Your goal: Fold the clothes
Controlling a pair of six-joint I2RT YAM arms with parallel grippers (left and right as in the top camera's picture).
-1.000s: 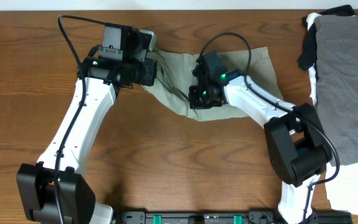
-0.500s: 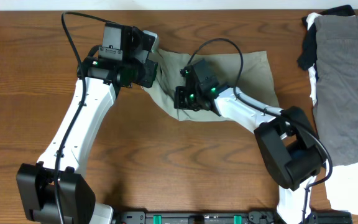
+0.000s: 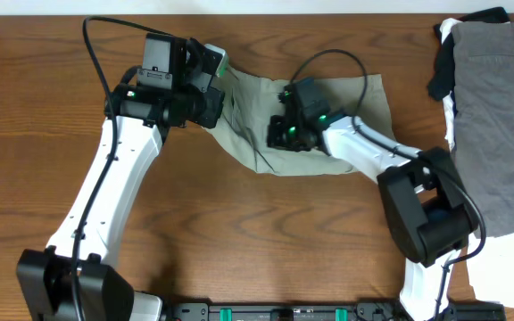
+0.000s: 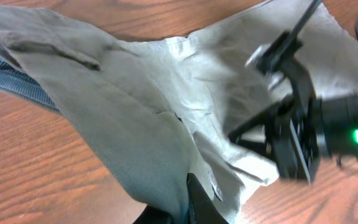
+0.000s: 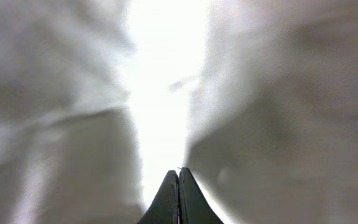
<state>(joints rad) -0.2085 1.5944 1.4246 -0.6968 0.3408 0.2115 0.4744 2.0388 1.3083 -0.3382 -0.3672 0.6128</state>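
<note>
The khaki-olive shorts (image 3: 364, 102) lie crumpled on the wooden table at centre back. My left gripper (image 3: 222, 86) is shut on their left end and lifts it; the left wrist view shows the cloth (image 4: 135, 124) draped over my finger (image 4: 199, 204), with pale blue lining (image 4: 8, 71) at the left. My right gripper (image 3: 282, 135) sits on the middle of the shorts. In the right wrist view its fingertips (image 5: 179, 177) are pressed together with a fold of the fabric (image 5: 278, 93) running up from them. The right gripper also shows in the left wrist view (image 4: 291, 140).
A pile of grey (image 3: 498, 116), black (image 3: 442, 71) and white garments lies at the table's right edge, with white cloth (image 3: 507, 272) at the lower right. Bare wood (image 3: 266, 241) lies in front of the shorts. Cables loop above both wrists.
My right gripper swung left over the shorts, then came back right, and the lower edge of the shorts shifted with it. The left gripper stayed nearly still on the left end.
</note>
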